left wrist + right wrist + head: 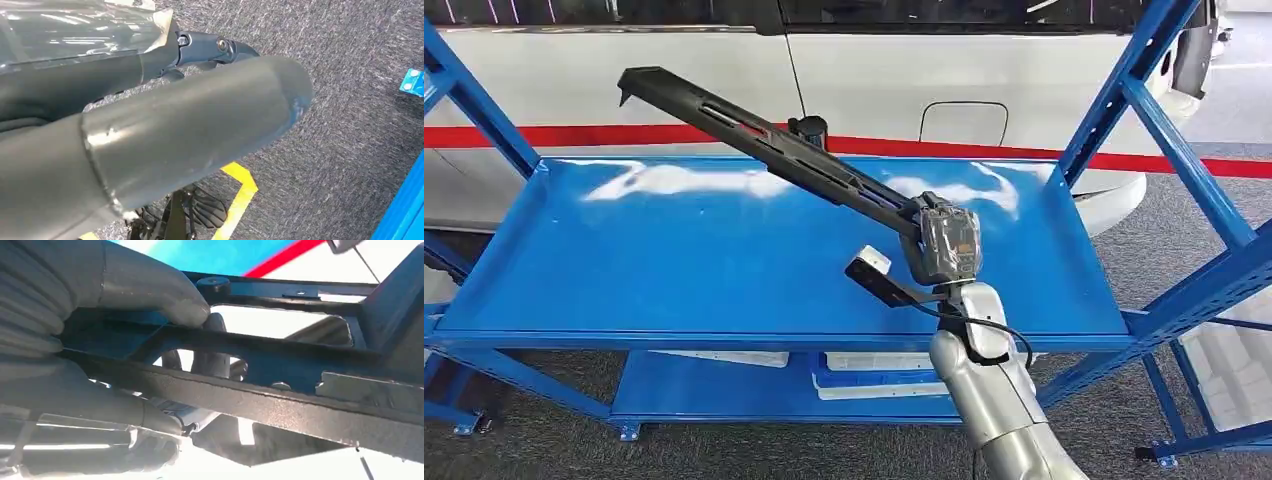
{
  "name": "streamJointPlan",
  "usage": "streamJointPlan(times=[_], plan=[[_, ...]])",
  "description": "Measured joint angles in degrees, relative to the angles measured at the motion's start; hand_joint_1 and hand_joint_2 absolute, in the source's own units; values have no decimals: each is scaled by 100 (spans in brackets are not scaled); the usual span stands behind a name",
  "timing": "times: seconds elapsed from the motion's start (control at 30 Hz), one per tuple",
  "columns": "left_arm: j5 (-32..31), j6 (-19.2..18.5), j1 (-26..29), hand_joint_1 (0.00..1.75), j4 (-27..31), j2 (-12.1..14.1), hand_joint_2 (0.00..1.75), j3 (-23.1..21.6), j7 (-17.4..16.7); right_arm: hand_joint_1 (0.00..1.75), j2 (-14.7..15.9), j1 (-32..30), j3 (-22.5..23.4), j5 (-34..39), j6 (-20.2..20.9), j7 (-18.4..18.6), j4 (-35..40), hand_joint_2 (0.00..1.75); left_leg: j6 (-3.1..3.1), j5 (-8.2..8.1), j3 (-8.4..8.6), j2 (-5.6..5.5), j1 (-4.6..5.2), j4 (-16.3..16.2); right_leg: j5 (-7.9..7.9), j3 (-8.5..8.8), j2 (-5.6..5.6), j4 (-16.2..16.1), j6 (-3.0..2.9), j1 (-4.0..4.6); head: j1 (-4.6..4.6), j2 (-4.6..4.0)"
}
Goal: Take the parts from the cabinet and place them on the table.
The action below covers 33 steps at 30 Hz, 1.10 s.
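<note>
A long black slotted part [764, 145] slants up and to the left over the blue cabinet shelf [674, 270], clear of its surface. My right hand [946, 245] grips the part's lower right end. In the right wrist view the grey thumb [150, 290] presses on one side of the part's black frame [280, 405] and darker fingers [212, 357] curl around the other. My left hand [165, 135] hangs over the grey carpet with its thumb and fingers stretched out and nothing in them.
Blue uprights [1124, 100] and diagonal braces frame the shelf on both sides. White trays [874, 375] lie on the lower shelf. A white vehicle with a red stripe [554, 135] stands behind the cabinet. Yellow floor tape [240, 200] runs below my left hand.
</note>
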<state>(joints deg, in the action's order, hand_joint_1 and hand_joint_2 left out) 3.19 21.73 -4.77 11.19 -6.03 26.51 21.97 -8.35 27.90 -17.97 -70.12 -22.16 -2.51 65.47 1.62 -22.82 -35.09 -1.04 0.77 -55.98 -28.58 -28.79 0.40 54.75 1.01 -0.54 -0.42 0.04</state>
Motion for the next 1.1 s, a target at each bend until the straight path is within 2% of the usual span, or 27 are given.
streamJointPlan(times=[0.23,0.73,0.83,0.87,0.97,1.0,1.1], plan=[[2,0,-7,0,0,-11,0,37,11,175,39,-108,0,0,0,-24,358,175,-1,-1,0,1,0,0,0,0,0,0,0,0,0,0],[2,13,-11,0,0,-17,0,70,17,175,50,-148,0,2,0,-33,456,175,-1,-1,0,1,0,0,0,0,0,0,0,0,0,0],[-46,13,-21,0,0,-17,0,70,171,175,66,-163,-7,166,-33,-145,511,175,0,0,2,1,-1,-3,0,-6,0,0,0,-1,0,0],[-85,-92,-29,0,4,-17,175,70,300,173,96,-207,-29,265,-39,-195,649,175,0,0,1,0,-1,-3,0,-7,-1,0,0,-2,0,0],[-234,-934,-82,0,57,-13,175,22,978,175,411,-451,-258,641,50,-269,1841,175,2,1,-20,-15,2,-2,0,-9,-23,0,1,-2,0,0],[-269,-1067,-115,0,57,-9,175,6,1052,175,479,-441,-322,700,74,-278,2068,175,2,0,-19,-13,2,-2,1,8,-20,0,2,-1,-4,0],[-323,-1161,-228,0,77,-11,175,-57,1084,175,724,-553,-426,864,74,-337,2772,175,2,-1,-12,-15,3,-2,-1,0,-19,0,2,-1,2,0]])
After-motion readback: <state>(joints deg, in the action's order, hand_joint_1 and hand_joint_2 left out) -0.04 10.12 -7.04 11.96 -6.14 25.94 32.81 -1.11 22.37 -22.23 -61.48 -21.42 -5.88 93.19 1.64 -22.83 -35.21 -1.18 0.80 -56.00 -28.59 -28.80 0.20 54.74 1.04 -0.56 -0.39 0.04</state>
